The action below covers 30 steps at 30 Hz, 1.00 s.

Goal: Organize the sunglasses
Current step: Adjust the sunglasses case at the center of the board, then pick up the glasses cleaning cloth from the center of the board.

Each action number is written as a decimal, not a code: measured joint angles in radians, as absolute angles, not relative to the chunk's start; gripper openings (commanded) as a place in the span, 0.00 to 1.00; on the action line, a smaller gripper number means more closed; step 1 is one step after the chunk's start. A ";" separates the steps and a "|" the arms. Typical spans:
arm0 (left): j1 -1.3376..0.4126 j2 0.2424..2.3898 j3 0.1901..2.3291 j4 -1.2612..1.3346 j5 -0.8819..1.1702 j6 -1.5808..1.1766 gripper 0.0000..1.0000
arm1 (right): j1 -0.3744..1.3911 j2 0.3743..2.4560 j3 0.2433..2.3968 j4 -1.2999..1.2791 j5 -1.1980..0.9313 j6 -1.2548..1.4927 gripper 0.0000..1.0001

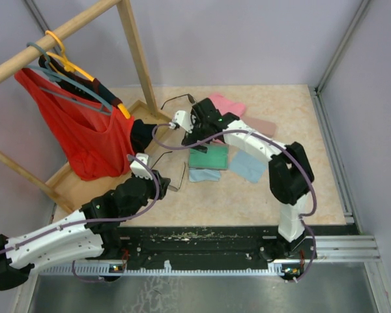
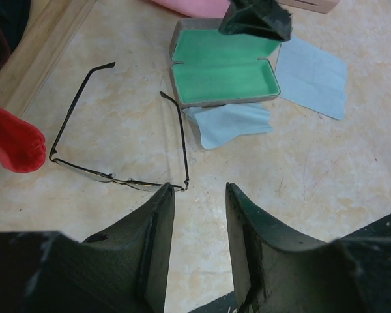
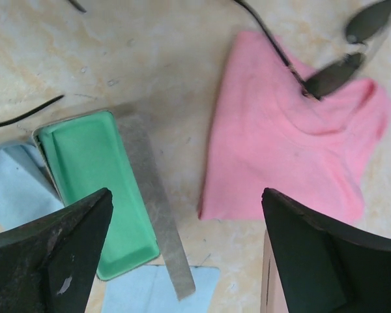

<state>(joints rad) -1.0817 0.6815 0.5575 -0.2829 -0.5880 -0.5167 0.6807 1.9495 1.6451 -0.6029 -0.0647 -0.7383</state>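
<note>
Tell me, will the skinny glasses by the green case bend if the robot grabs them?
Probably a bit. The glasses are thin wire, so they likely flex and could bend if squeezed hard. Their side arms stand open, so they may swing or fold when lifted. They look light and lie on the smooth table, so a push would likely slide them.

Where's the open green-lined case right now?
Top view: the open case lies mid-table by the right gripper, a light-blue cloth at its near edge and the unfolded clear glasses to its near left.
</note>
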 measured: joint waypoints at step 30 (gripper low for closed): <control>-0.835 0.916 0.639 -0.217 -0.266 -0.446 0.51 | 0.223 1.206 0.785 -0.442 0.192 0.608 0.85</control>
